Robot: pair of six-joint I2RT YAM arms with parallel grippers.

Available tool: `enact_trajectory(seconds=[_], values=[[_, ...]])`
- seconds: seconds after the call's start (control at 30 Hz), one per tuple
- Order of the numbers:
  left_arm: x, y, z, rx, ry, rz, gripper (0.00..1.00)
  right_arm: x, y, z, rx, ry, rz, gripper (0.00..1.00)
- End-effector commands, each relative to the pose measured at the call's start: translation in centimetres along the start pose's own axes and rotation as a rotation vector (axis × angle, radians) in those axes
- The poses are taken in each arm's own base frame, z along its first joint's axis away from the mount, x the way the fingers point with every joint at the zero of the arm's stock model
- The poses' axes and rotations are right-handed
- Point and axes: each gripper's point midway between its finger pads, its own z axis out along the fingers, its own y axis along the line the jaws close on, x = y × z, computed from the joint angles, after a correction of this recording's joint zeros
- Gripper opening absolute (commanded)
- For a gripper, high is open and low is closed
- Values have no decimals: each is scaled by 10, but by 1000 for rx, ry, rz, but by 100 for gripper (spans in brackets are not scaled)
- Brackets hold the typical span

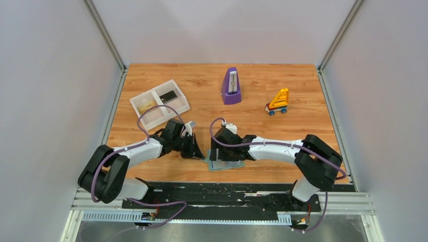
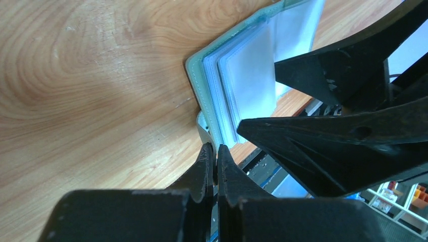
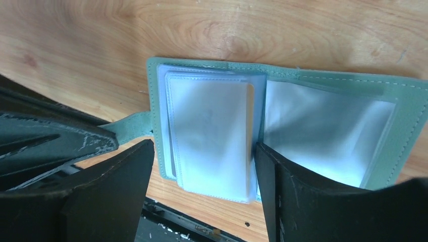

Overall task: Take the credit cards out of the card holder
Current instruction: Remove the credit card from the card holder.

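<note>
left pincer [image 2: 212,151] low, tight on strap [image 3: 132,126] of card holder [image 3: 323,80]

One card holder [image 1: 225,165], two cards [image 1: 168,95], one tray [image 1: 152,89], metronome [image 1: 231,86], toy [image 1: 278,102]

bright even light, soft close-up blur

**Robot test cell, laboratory type**

Plain grey panels [image 1: 50,75] are closing in a wood-grain table [image 1: 282,75] on three sides, aluminium posts [image 1: 106,38] standing at the far corners. A left arm [image 1: 136,148] and a right arm [image 1: 277,148] are sitting bolted to a black plate [image 1: 212,189] at the near edge, purple cables [image 1: 151,109] looping off them, slotted rails [image 1: 227,218] running beneath. Unrelated props are lying about: metronome [image 1: 231,86], toy car [image 1: 278,102], tray [image 1: 180,98].
</note>
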Motion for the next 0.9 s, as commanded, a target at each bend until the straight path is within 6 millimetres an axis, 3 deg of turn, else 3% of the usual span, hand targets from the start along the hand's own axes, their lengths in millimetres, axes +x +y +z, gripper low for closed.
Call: enact_trajectory(seconds=[0.0,0.3,0.7,0.87], values=[[-3,-14,-7,46,-27,34,0,5,-25,14,176,-30,-37,73],[-2,-14,-9,40,-30,33,0,7,-28,18,258,-43,-77,64],[5,-3,-7,4,-16,17,0,1,-28,4,251,-75,-68,70],[6,-2,-7,-2,-16,15,0,0,-28,0,246,-83,-72,64]])
